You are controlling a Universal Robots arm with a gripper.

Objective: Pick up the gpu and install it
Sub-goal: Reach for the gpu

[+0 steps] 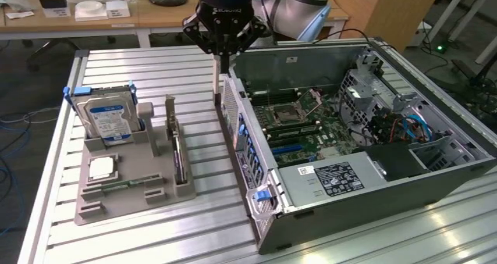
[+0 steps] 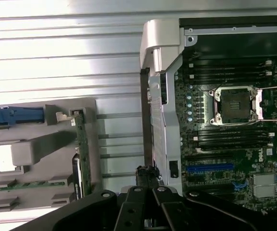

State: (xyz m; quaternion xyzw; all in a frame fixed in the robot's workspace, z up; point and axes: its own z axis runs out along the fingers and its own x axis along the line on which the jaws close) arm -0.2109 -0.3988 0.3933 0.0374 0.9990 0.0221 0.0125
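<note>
The gpu stands on its long edge in a slot on the right side of the grey parts tray, thin and dark. In the wrist view the gpu shows as a narrow green-edged strip in the tray. My gripper hangs above the table in the gap between the tray and the rear wall of the open computer case. Its thin fingers point down, pressed together with nothing between them. In the wrist view the gripper sits right beside the case's rear wall, apart from the gpu.
The tray also holds a silver hard drive with a blue label, a square chip and a green memory stick. Inside the case lie the motherboard, its blue expansion slot and a power supply.
</note>
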